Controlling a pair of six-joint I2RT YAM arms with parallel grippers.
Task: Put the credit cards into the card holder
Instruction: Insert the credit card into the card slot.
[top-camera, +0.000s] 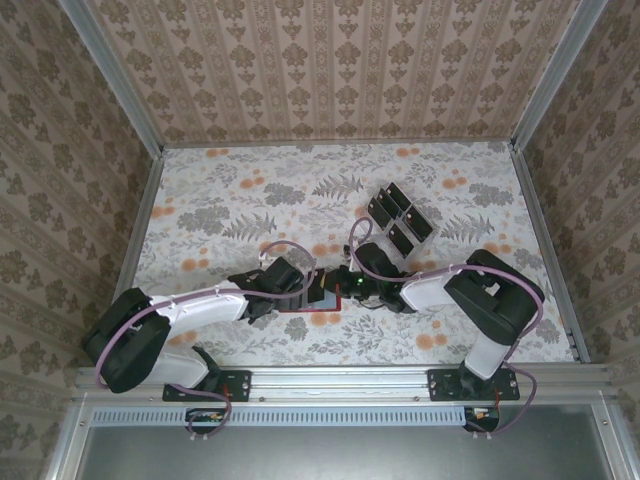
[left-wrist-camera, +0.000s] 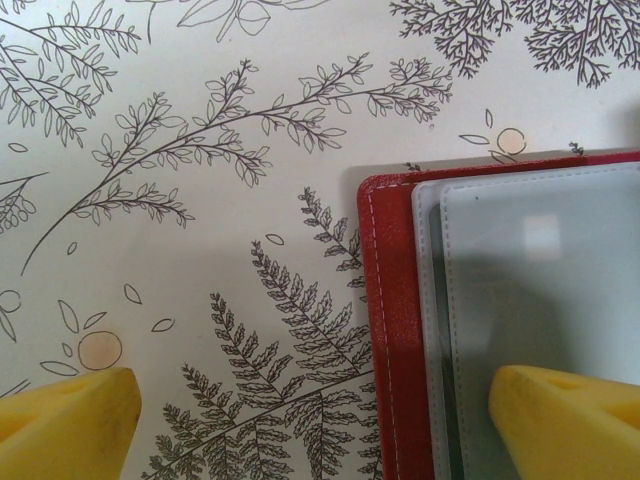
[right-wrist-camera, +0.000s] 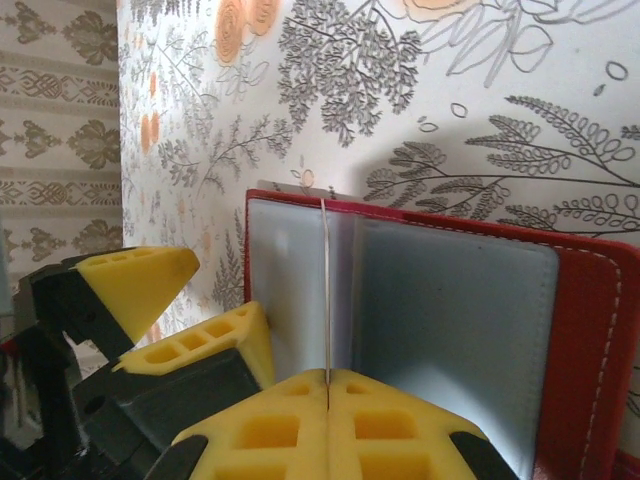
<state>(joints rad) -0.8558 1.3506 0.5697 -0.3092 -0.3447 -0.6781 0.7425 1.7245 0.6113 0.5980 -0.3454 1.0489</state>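
Top view: card holder (top-camera: 312, 310) lies open at 6 o'clock on the table (top-camera: 220, 190), between left gripper (top-camera: 297, 288) and right gripper (top-camera: 336, 290). Credit cards (top-camera: 400, 215) lie at its 1 o'clock. Left wrist: jaws spread wide, empty, straddling the holder's red edge. Right wrist: jaws pinched on a thin edge-on sheet, probably a credit card (right-wrist-camera: 325, 290).

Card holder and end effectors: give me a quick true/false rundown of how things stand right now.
The card holder lies open, grey inside up. True.
The left end effector is shut. False: its jaws stand wide, straddling the card holder's red edge.
The right end effector is shut on a thin credit card seen edge-on. True.
The other credit cards are piled on the card holder. False: they sit grouped farther back, apart from it.
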